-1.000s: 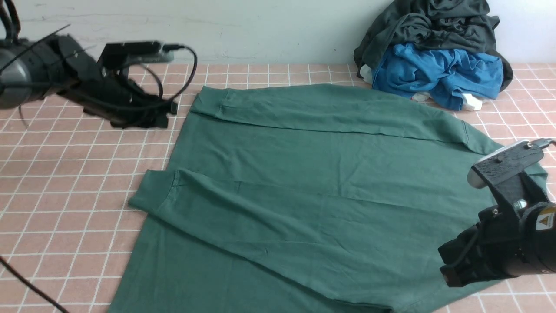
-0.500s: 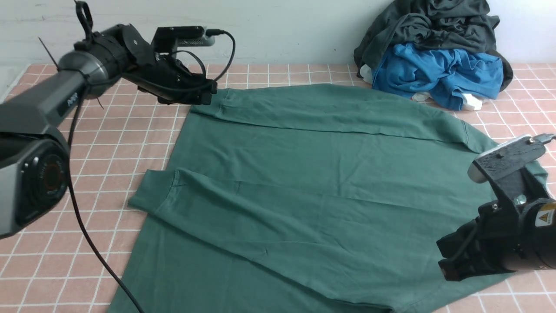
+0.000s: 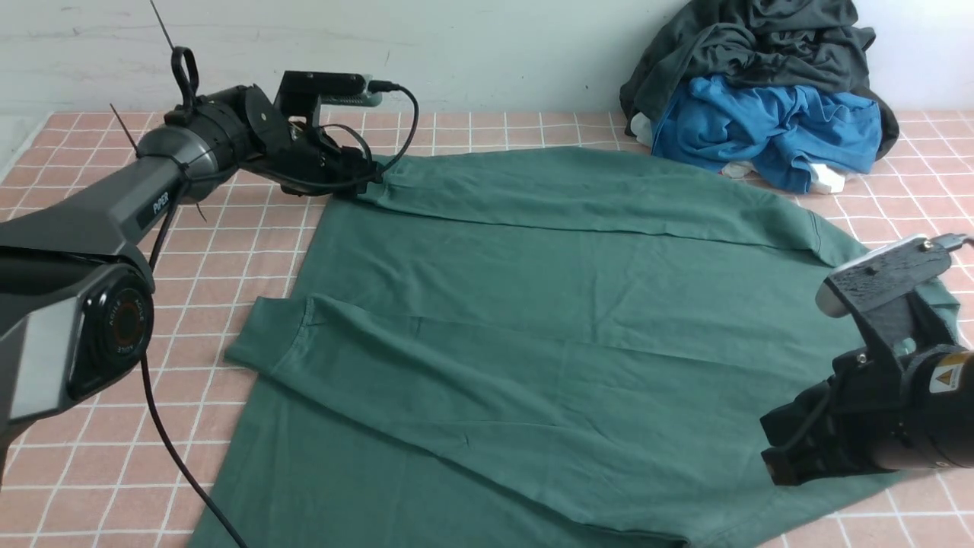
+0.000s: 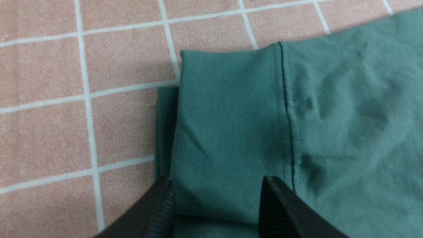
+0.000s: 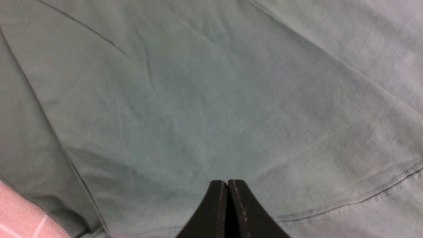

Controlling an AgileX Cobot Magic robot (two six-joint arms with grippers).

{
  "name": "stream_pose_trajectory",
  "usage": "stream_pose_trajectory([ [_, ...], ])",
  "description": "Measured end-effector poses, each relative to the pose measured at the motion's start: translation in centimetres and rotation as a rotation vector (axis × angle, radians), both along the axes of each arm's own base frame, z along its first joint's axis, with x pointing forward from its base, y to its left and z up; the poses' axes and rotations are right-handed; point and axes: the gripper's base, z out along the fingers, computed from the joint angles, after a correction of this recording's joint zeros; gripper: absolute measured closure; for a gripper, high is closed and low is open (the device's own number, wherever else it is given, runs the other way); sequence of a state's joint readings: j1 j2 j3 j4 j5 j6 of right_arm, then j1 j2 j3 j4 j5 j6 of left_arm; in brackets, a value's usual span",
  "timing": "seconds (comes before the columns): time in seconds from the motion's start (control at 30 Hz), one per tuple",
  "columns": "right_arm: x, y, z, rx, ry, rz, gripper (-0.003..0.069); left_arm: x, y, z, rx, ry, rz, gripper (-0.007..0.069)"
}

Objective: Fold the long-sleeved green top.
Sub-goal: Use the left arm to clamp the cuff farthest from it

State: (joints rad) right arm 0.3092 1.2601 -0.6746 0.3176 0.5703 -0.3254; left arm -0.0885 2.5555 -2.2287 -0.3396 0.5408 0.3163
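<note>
Green long-sleeved top (image 3: pixel 533 320) lies spread flat on the pink tiled surface (image 3: pixel 228 259) and fills most of the middle, both sleeves folded in across the body. One sleeve runs along the far edge, the other crosses the near half, its end (image 3: pixel 266 335) poking out at the left. Far right, against the wall (image 3: pixel 494 46), is a heap: dark grey-black garment (image 3: pixel 761 38) on top, bright blue garment (image 3: pixel 768 125) under it, the heap's near edge just beside the top's far right shoulder. Nothing lies on the top apart from my arms. My left pincer (image 3: pixel 365 179) is at the far left corner, down at the ribbed cuff (image 4: pixel 228 109) of the far sleeve, jaws spread with the cuff's end lying between the two fingers (image 4: pixel 162 205); nothing is pinched. My right pincer (image 3: pixel 776 464) sits over the near right part of the top, jaws pressed together with nothing between them; the tips are held clear above the cloth.
</note>
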Motion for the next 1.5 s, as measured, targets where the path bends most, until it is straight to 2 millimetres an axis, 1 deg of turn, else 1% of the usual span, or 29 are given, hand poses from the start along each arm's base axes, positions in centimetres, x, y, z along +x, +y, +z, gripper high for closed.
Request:
stream_pose_trajectory([
  [0.07,0.0,0.0,-0.1,0.003,0.005,-0.002,0.0673,0.0,-0.1,-0.3,0.009,0.003,-0.006,0.0348],
  [0.13,0.1,0.1,-0.2,0.011,0.011,-0.008,0.0673,0.0,-0.3,-0.9,0.024,0.007,-0.019,0.0436],
  [0.2,0.1,0.1,-0.2,0.017,0.013,-0.011,0.0673,0.0,-0.4,-1.0,0.038,0.002,-0.030,0.0536],
  [0.23,0.1,0.1,-0.2,0.016,0.014,-0.011,0.0673,0.0,-0.5,-0.9,0.040,0.000,-0.032,0.0544],
  [0.27,0.1,0.1,-0.2,0.017,0.015,-0.012,0.0673,0.0,-0.4,-0.8,0.042,-0.003,-0.034,0.0587],
  [0.3,0.1,0.1,-0.3,0.016,0.018,-0.012,0.0673,0.0,-0.4,-0.5,0.042,-0.009,-0.035,0.0605],
  [0.33,0.1,0.1,-0.3,0.016,0.019,-0.012,0.0673,0.0,-0.5,0.0,0.041,-0.009,-0.039,0.0619],
  [0.43,0.1,0.1,-0.3,0.016,0.019,-0.012,0.0673,-0.2,-0.6,1.9,0.038,-0.015,-0.051,0.0627],
  [0.57,0.1,0.1,-0.3,0.017,0.020,-0.013,0.0673,-1.1,-0.8,5.5,0.034,0.001,-0.087,0.0628],
  [0.6,0.1,0.1,-0.3,0.017,0.020,-0.013,0.0673,-1.3,-0.8,6.1,0.033,0.007,-0.093,0.0628],
  [0.67,0.1,0.1,-0.3,0.017,0.020,-0.013,0.0673,-1.7,-0.9,6.9,0.032,0.013,-0.102,0.0628],
  [0.7,0.1,0.1,-0.3,0.017,0.020,-0.013,0.0673,-1.7,-0.9,6.9,0.032,0.013,-0.102,0.0628],
  [0.73,0.1,0.1,-0.3,0.017,0.020,-0.013,0.0673,-1.6,-0.9,6.9,0.031,0.011,-0.100,0.0625],
  [0.8,0.2,0.1,-0.3,0.017,0.019,-0.013,0.0673,-1.3,-0.9,5.6,0.031,0.021,-0.094,0.0601],
  [0.83,0.2,0.1,-0.3,0.017,0.019,-0.013,0.0673,-1.1,-0.9,4.8,0.032,0.023,-0.089,0.0576],
  [0.9,0.2,0.1,-0.3,0.017,0.019,-0.013,0.0673,-0.7,-0.8,3.3,0.033,0.024,-0.079,0.0512],
  [0.97,0.2,0.1,-0.3,0.017,0.019,-0.013,0.0673,-0.3,-0.8,1.7,0.026,0.021,-0.058,0.0416],
  [1.0,0.2,0.1,-0.3,0.017,0.019,-0.013,0.0673,-0.2,-0.8,1.6,0.025,0.020,-0.055,0.0405],
  [1.03,0.2,0.1,-0.3,0.016,0.018,-0.011,0.0673,0.1,-0.7,0.6,0.008,0.013,-0.027,0.0325],
  [1.07,0.2,0.1,-0.3,0.014,0.017,-0.009,0.0673,0.3,-0.7,0.2,-0.006,0.001,-0.004,0.0279],
  [1.1,0.2,0.1,-0.3,0.013,0.017,-0.007,0.0673,0.4,-0.7,0.0,-0.011,0.000,0.004,0.0255],
  [1.13,0.2,0.1,-0.3,0.011,0.016,-0.005,0.0673,0.6,-0.6,-0.4,-0.021,-0.010,0.021,0.0213],
  [1.17,0.2,0.1,-0.3,0.011,0.016,-0.005,0.0673,0.6,-0.6,-0.6,-0.025,-0.016,0.028,0.0196],
  [1.2,0.2,0.1,-0.3,0.011,0.016,-0.005,0.0673,0.7,-0.6,-0.9,-0.026,-0.017,0.031,0.0192],
  [1.27,0.2,0.1,-0.3,0.011,0.013,-0.006,0.0673,0.8,-0.6,-1.1,-0.026,-0.022,0.035,0.0208],
  [1.4,0.2,0.1,-0.3,0.011,0.013,-0.006,0.0673,0.8,-0.5,-1.2,-0.027,-0.028,0.040,0.0345],
  [1.5,0.2,0.1,-0.3,0.011,0.013,-0.006,0.0673,0.9,-0.5,-1.2,-0.028,-0.031,0.041,0.0505],
])
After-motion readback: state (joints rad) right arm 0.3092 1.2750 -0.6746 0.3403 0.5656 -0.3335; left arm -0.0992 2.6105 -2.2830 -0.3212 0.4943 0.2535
